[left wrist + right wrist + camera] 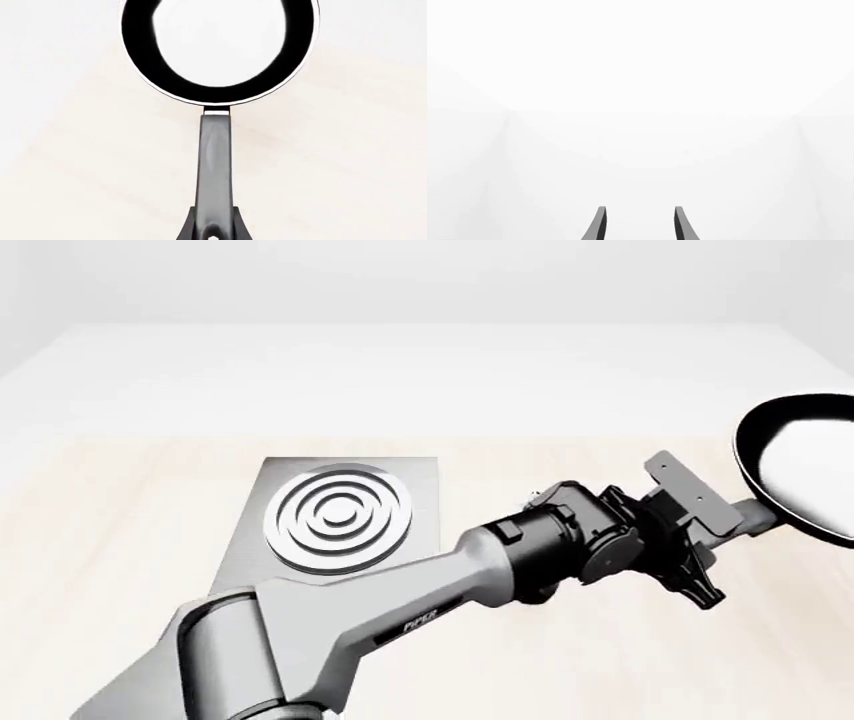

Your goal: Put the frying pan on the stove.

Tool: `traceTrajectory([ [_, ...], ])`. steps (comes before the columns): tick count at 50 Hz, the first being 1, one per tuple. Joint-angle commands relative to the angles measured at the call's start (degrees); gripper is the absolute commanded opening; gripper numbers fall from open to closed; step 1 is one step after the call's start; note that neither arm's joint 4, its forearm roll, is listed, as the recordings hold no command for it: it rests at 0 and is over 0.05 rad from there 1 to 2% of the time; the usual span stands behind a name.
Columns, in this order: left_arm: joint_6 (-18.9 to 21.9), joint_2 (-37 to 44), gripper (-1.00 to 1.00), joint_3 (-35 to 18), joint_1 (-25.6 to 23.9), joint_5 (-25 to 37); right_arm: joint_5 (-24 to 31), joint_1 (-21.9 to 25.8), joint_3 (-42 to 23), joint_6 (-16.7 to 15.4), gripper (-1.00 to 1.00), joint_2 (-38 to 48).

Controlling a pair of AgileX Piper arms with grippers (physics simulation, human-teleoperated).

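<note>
The frying pan, black with a pale glossy inside, is at the far right edge of the front view, partly cut off. In the left wrist view the frying pan lies straight ahead, its long black handle running back between the fingers. My left gripper reaches across from the left and is shut on the handle's end. The stove, a grey plate with silver rings, lies well to the left of the pan. My right gripper is open, with nothing between its fingers.
The left arm stretches diagonally over the pale wooden table, passing in front of the stove. The right arm does not show in the front view. The right wrist view shows only white surroundings.
</note>
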Motion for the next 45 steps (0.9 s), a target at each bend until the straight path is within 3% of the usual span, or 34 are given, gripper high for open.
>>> traceTrajectory([
  [1,1.0,-5.0,-1.00,2.2,1.0,-2.2,-0.5,-0.3,0.8,-0.1,1.00,0.0],
  [17,2.0,-10.0,-1.00,6.6,4.3,-3.4,-0.3,-0.3,0.7,-0.5,1.00,0.0],
  [28,2.1,-13.5,-1.00,10.4,5.3,-4.9,2.6,0.0,-2.0,-0.8,1.00,0.0],
  [45,2.6,-19.8,-1.00,18.8,8.1,-8.1,2.5,0.0,-1.2,-1.3,1.00,0.0],
])
